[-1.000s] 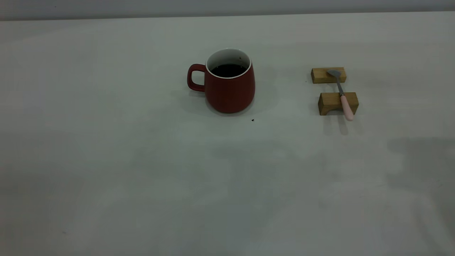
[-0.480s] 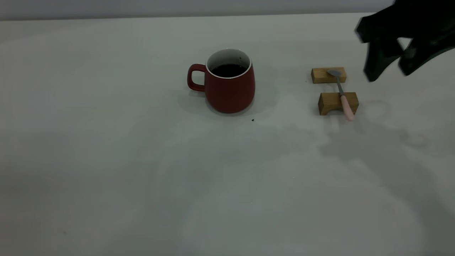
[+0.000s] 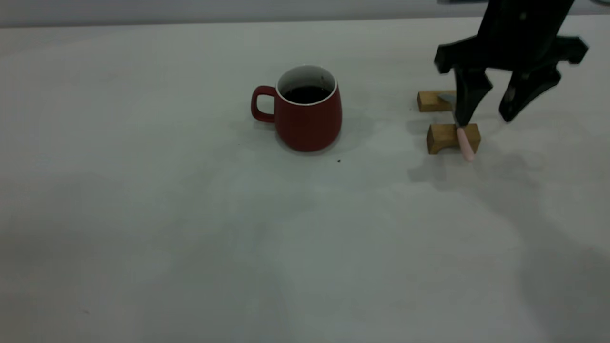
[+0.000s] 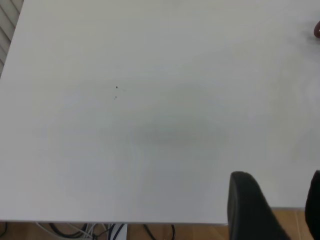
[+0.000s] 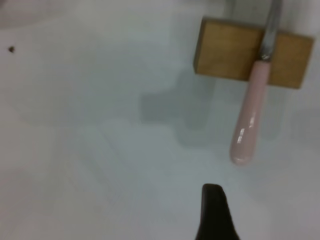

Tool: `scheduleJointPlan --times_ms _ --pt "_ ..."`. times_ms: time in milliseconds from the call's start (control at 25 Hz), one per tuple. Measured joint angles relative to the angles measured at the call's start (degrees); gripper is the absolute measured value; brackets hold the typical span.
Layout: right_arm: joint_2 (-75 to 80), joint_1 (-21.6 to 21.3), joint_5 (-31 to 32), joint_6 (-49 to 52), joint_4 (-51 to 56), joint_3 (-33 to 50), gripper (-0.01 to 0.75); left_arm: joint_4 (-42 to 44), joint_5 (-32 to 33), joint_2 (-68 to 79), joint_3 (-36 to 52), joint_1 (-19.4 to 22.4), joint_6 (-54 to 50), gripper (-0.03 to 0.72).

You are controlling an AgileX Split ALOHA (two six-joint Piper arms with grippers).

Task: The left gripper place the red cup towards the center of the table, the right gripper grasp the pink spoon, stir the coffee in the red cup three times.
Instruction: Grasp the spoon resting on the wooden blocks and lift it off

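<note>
The near stretch of the large off-white matte table (image 3: 190, 247) lies bare in the exterior view, well in front of the right claw (image 3: 486, 119), which hangs above the right end of the table with its two pointed black fingers (image 3: 469, 97) spread wide apart, holding nothing. Directly under that claw's left finger sits the small slim spoon with a pale pink handle and grey metal neck (image 3: 465, 143); the pink handle juts past the nearer of two tan wooden blocks (image 3: 445, 138) toward the table's front, free of any grip, and the finger's tip comes down just at the spot where the handle meets the neck. In the right wrist view the same pink handle (image 5: 250, 117) lies across the tan block (image 5: 227, 50), with one black fingertip (image 5: 216, 212) apart from it. Just behind the claw's left finger the farther tan block (image 3: 433, 101) carries the spoon's bowl, mostly in view just left of the finger. Well off to the claw's left, at about mid-table, stands the dark red rounded mug with white interior (image 3: 307, 119), upright, its loop handle turned away from the claw, dark coffee (image 3: 307, 94) flat inside; a tiny dark speck (image 3: 339, 161) lies just before it. The left claw (image 4: 272, 210) shows only in its own wrist view, above bare table near an edge, its dark fingers apart and empty.
</note>
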Motion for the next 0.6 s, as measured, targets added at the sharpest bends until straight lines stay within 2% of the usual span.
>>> scheduleJointPlan --times_ms 360,600 --pt "5.48 0.00 -3.68 -0.18 2.72 -0.19 0.562 0.00 0.00 0.00 0.00 0.00 0.00 0.355" --pt "8.70 0.00 -3.90 -1.29 3.21 -3.06 0.562 0.00 0.00 0.00 0.00 0.00 0.31 0.355"
